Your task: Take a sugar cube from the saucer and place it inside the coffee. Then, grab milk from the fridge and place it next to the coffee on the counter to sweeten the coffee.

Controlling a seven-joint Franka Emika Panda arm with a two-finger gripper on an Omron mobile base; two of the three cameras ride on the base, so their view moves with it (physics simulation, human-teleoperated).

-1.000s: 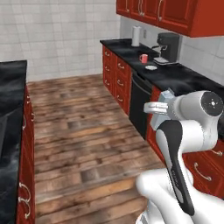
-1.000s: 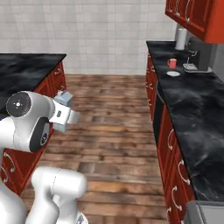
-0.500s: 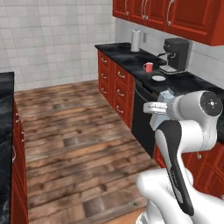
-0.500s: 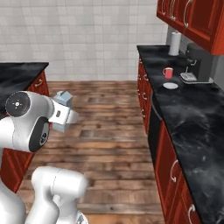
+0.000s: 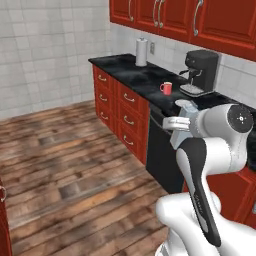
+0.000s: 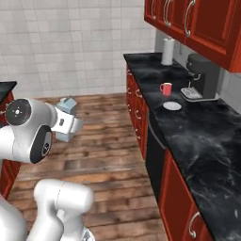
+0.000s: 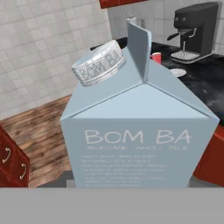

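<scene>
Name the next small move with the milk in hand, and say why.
Probably keep driving toward the counter until the coffee is within reach. The milk sits in the gripper, held up over the wood floor, well short of the red cup, which stands beside the saucer near the coffee machine. Black worktop beside the cup looks free for the carton.

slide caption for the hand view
Pale blue gabled milk carton held close, red coffee cup beside black coffee machine behind.

Glossy white arm (image 5: pixel 200 175), dark, seemingly disc-shaped joints.
</scene>
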